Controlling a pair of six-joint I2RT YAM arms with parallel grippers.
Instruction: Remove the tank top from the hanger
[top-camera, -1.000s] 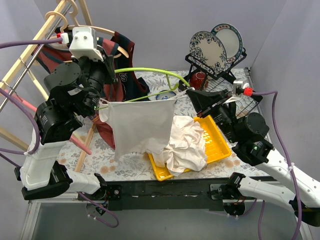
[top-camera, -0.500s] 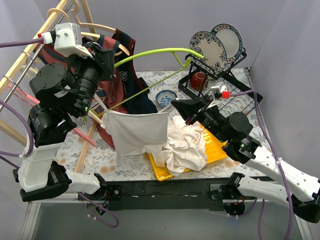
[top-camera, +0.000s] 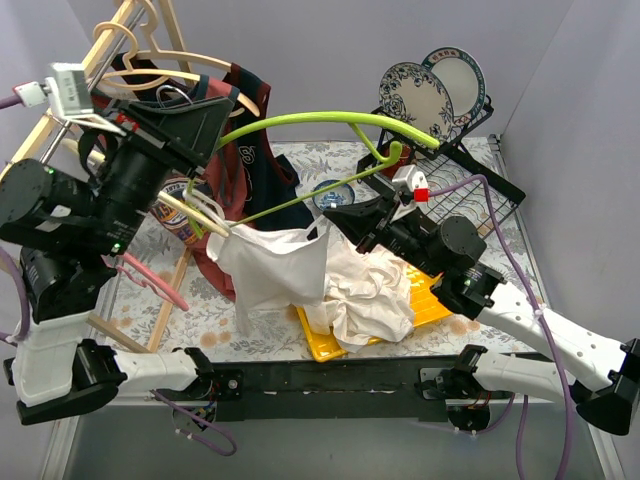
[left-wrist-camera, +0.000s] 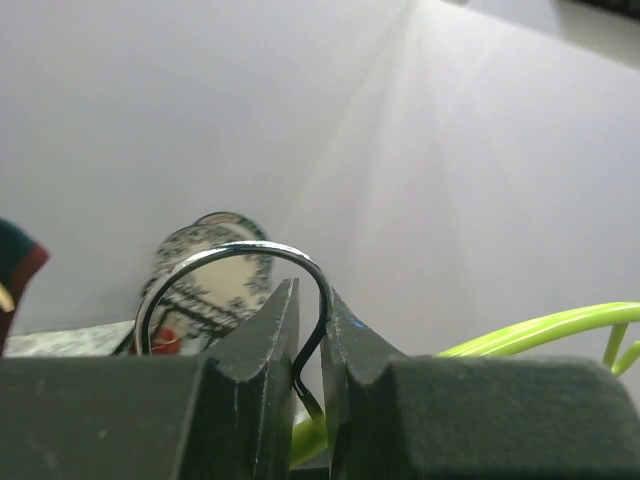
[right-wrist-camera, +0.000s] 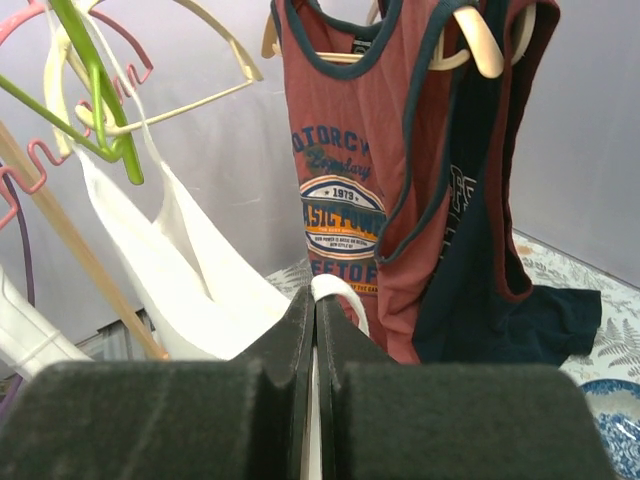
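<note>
Hanger hook: I see bare steel wire, bright, polished. Green hanger body: smooth, glossy plastic. White tank top: soft matt knit cloth, creased. Left gripper and right gripper: matt black plastic, faintly grainy to my eye. Red tank top: matt jersey with flat printed graphic. Rack poles: pale wood, dull finish. Yellow tray: shiny plastic. Plates: glazed ceramic, glossy. Dish rack: black coated wire.
</note>
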